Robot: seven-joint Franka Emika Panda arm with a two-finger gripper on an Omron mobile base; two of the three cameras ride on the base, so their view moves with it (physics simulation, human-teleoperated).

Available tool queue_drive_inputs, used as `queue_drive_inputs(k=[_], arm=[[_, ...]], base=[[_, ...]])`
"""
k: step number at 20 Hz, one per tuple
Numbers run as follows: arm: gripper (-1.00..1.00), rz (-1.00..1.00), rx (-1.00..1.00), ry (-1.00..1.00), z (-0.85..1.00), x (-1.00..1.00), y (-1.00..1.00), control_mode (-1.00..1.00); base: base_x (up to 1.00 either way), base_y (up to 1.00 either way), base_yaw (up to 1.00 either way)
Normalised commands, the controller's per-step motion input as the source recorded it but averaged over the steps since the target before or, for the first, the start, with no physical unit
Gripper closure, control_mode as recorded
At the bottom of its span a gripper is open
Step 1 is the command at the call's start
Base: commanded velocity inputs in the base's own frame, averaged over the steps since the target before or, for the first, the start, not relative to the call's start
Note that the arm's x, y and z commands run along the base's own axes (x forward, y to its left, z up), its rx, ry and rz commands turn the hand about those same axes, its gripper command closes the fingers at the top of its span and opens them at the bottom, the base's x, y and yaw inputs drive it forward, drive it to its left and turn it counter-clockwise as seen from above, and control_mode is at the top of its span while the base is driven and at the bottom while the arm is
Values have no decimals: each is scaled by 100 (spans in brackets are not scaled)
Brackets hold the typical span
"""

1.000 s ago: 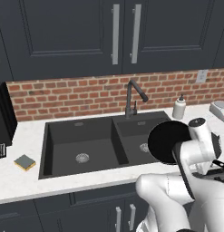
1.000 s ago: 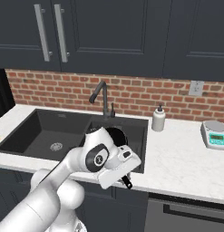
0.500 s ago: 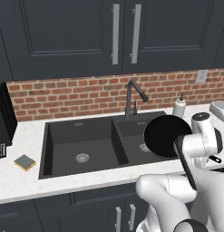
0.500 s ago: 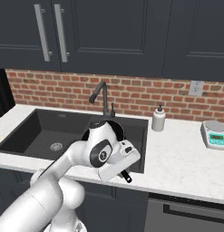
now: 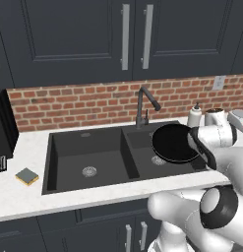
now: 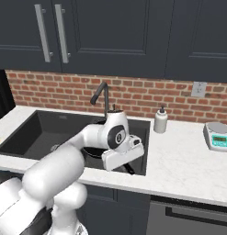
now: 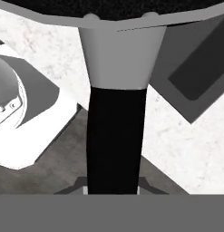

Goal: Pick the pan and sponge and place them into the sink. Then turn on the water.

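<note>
Above the sink's [image 5: 93,142] right basin, the tool [image 5: 207,156] clamps the pan's [image 5: 173,142] handle.

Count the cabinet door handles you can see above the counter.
2. Both are vertical silver bars on the upper cabinets: the left handle and the right handle, side by side above the faucet. Others may lie outside the frame.

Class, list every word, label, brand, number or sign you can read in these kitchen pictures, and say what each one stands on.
No text can be read anywhere.
Kitchen scale: its greenish display panel may carry digits, too small and blurred to read.
Soap bottle: no readable label.
Wall outlet: plain, no markings legible.
Pan, sponge, sink, faucet and cabinet doors: no lettering.
</note>
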Motion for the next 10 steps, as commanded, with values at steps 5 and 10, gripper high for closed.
queue_drive_inputs(k=[5,10], arm=[[100,0,15,15,-3,34,0,-100],[100,-1,12,10,-19,35,0,-100]], base=[[0,0,0],[0,0,0]])
